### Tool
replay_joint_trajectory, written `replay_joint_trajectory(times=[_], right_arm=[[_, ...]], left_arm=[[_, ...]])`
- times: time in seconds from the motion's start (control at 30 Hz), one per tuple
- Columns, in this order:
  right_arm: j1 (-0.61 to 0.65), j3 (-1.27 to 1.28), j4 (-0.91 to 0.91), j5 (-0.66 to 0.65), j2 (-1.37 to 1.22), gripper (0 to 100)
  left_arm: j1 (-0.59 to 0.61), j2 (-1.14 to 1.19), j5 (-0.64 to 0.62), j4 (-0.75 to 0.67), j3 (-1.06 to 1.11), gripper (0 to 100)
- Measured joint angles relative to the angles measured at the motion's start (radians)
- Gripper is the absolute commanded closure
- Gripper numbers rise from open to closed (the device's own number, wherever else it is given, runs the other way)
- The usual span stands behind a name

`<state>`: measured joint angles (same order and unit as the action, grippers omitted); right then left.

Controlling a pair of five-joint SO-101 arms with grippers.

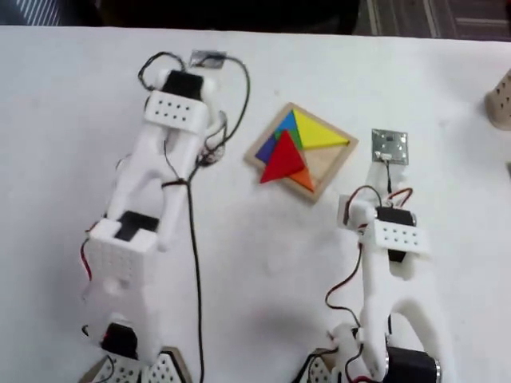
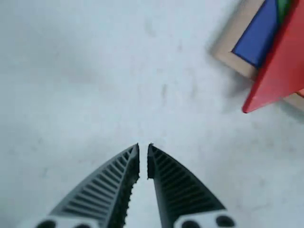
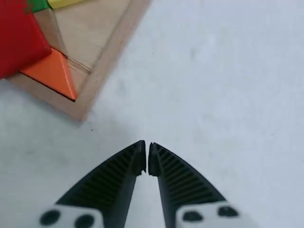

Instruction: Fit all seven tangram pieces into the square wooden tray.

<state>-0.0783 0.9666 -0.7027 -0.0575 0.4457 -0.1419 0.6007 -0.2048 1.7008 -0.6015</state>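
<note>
Wooden tray (image 1: 323, 162) sits between the 2 arms, red triangle (image 1: 281, 158) jutting over one edge (atop other pieces). With jaws together, left gripper (image 2: 143, 147) and right gripper (image 3: 147, 144) hang over bare white table (image 1: 263, 263) beside it.

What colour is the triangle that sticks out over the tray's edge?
Red triangle, clearest in the high view.

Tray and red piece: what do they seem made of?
The tray looks like pale, unvarnished wood: tan and matte, floor and raised rim alike. The red piece is smooth and evenly coloured, likely painted wood or plastic; the look leaves that open.
</note>
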Motion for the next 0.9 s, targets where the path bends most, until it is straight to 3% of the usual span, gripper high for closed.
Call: replay_joint_trajectory(times=[0.13, 0.4, 0.67, 0.9], right_arm=[[0.018, 0.0, 0.0, 0.106, 0.0, 85.9], [0.02, -0.029, 0.066, 0.233, -0.015, 86.5], [0.02, -0.21, 0.075, 0.262, -0.259, 86.5], [0.068, -0.382, 0.066, 0.345, -0.43, 86.5]], left_arm=[[0.064, -0.003, 0.055, -0.129, 0.18, 95], [0.166, -0.003, 0.068, -0.39, 0.437, 95], [0.173, -0.068, 0.137, -0.548, 0.577, 95], [0.175, -0.218, 0.143, -0.781, 0.816, 95]])
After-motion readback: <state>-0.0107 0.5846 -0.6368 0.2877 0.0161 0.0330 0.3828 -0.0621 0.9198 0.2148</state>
